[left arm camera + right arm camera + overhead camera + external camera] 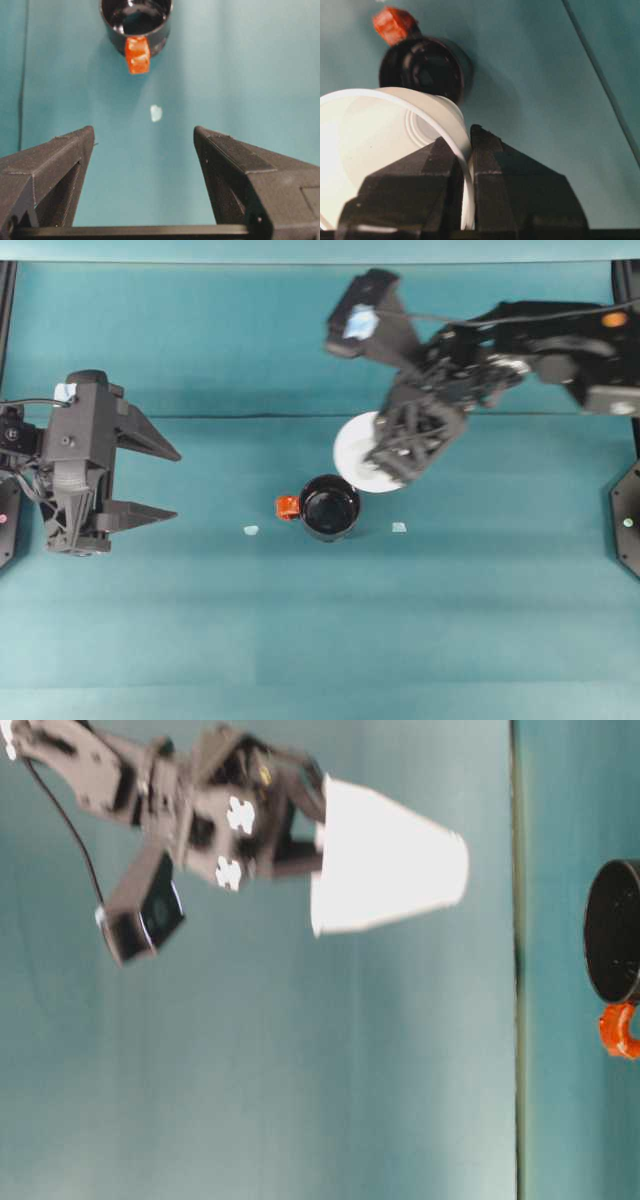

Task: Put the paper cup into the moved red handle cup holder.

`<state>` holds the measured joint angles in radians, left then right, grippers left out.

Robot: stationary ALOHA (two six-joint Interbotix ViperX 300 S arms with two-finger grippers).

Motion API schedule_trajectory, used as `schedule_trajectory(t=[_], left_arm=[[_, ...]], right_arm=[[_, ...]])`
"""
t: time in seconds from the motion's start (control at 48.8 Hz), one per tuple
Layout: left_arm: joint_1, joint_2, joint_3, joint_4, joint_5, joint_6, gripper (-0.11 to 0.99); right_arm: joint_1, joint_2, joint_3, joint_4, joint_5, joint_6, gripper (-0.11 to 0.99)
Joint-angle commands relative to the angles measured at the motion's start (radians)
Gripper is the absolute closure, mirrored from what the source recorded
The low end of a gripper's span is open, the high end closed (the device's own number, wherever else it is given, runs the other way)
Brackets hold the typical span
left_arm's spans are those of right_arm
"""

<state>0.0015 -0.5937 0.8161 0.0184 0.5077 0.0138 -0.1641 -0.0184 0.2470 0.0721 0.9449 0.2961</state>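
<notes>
With your right gripper [465, 165] pinching only the paper cup's [385, 870] rim, the tilted cup could have struck the red handle cup holder's [330, 508] edge and tipped it.

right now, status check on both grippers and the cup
Right gripper shut on paper cup rim, cup airborne, tilted, short of red handle cup holder. Left gripper open, idle. Holder mouth unobstructed.

Left tool [144, 145] gapes before the red handle cup holder [136, 22].
</notes>
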Motion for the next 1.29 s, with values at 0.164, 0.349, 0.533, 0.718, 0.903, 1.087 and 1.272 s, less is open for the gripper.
schedule_trajectory(t=[0.164,0.349,0.533,0.718,0.903,1.087,1.272], left_arm=[[0.0,-0.006,-0.02,0.0,-0.005,0.0,0.04],[-0.002,-0.006,-0.02,0.002,-0.005,0.0,0.04],[-0.002,-0.006,-0.018,0.002,-0.005,0.0,0.04],[-0.002,-0.006,-0.018,0.002,-0.005,0.0,0.04],[-0.002,-0.006,-0.017,0.0,-0.005,0.0,0.04],[-0.002,-0.006,-0.017,0.002,-0.005,-0.002,0.04],[-0.002,-0.006,-0.017,0.0,-0.005,-0.002,0.04]], right_arm=[[0.031,0.086,-0.043,0.002,-0.037,-0.025,0.97],[0.051,0.144,-0.043,0.002,-0.06,-0.025,0.97],[0.064,0.19,-0.043,-0.003,-0.117,-0.025,0.97],[0.066,0.207,-0.038,-0.018,-0.123,-0.025,0.97],[0.064,0.218,-0.034,-0.031,-0.126,-0.025,0.97],[0.064,0.225,-0.031,-0.031,-0.152,-0.025,0.97],[0.066,0.225,-0.031,-0.031,-0.152,-0.025,0.97]])
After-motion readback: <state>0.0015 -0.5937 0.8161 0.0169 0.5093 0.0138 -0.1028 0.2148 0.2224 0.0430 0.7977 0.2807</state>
